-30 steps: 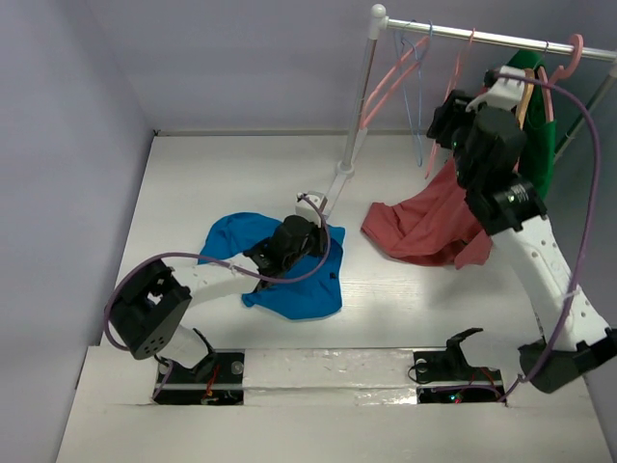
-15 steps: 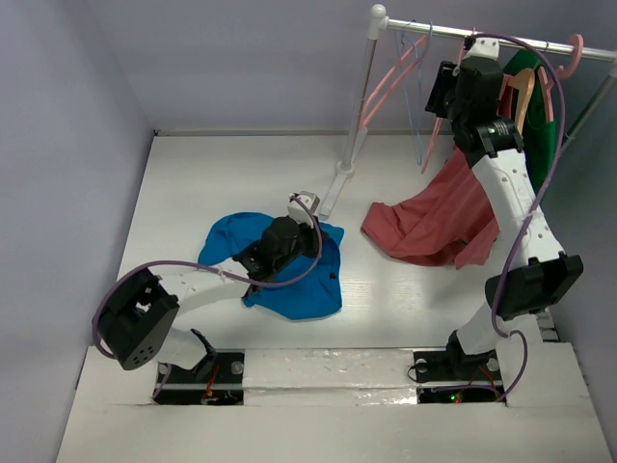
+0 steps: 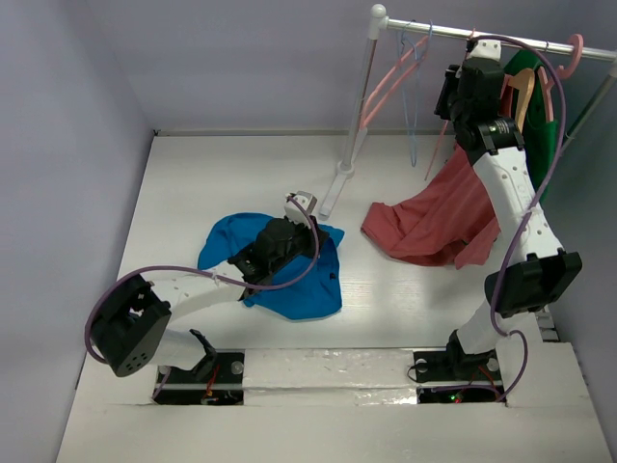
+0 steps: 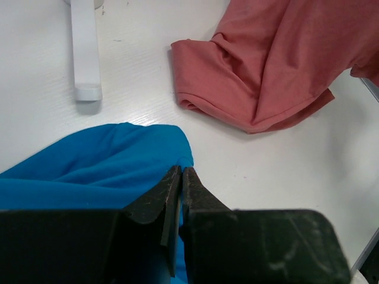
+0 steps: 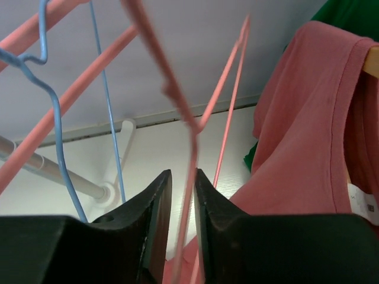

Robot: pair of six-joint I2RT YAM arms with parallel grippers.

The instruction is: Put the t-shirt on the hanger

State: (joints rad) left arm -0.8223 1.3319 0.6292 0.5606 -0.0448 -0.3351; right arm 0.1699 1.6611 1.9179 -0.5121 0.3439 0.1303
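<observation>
Seen from overhead, the left arm hides the middle of the t-shirt (image 3: 308, 289), and I can't tell whether cloth sits between the closed fingers of the left end effector (image 4: 179, 177). Up close, the hanger (image 5: 192, 155) is blurred, its hook cut off above.

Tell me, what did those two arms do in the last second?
The right arm reached forward, lowering the right gripper slightly by the rail; the hanger now runs between its jaws, grip uncertain. The left arm's elbow sank toward the near-left corner. The left gripper stayed shut over the t-shirt; the red top didn't move.
</observation>
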